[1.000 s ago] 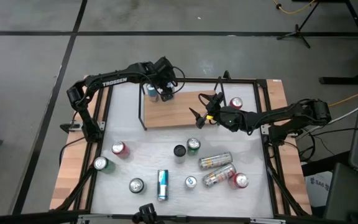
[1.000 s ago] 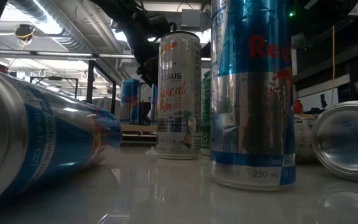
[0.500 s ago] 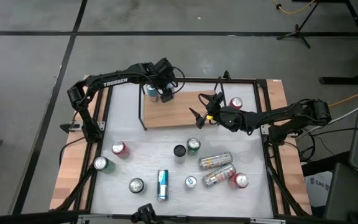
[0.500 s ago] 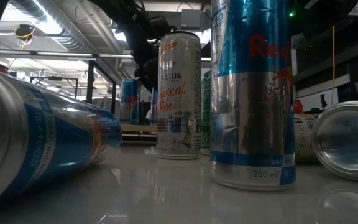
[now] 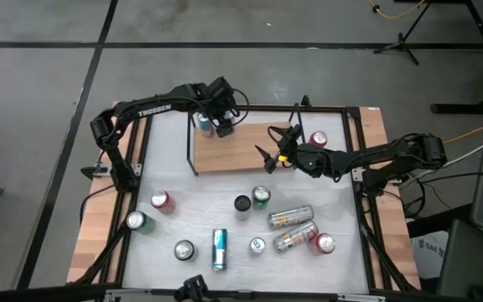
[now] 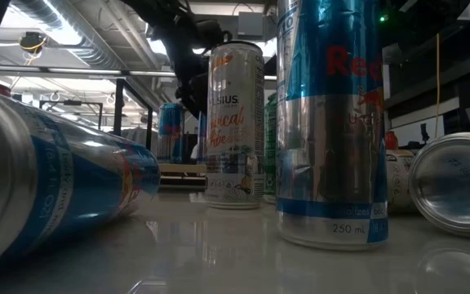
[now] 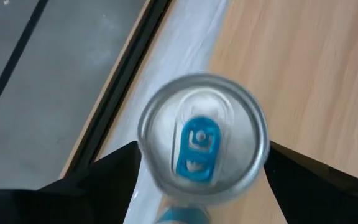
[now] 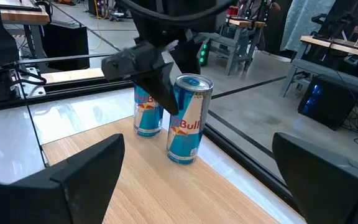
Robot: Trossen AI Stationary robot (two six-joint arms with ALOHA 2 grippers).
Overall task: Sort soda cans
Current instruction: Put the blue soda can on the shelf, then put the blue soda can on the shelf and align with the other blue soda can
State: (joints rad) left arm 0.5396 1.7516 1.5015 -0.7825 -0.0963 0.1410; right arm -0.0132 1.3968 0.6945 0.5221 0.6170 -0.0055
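Left fingers (image 8: 157,81) released around upright blue can (image 8: 188,118), second blue can (image 8: 146,112) just beside; right fingers (image 5: 268,157) spread

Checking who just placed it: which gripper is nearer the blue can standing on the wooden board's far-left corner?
Left. The left gripper straddles the blue can, jaws open; the right gripper hovers open over the wooden board, well apart.

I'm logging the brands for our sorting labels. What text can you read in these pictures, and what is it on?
"TROSSEN": on the left arm.
"Red", "250 ml": on the nearest upright blue-and-silver can.
"Bull": on the can standing on the wooden board.
Partly readable, "...sius": on the tall white can.
Other cans' print: too small or blurred.
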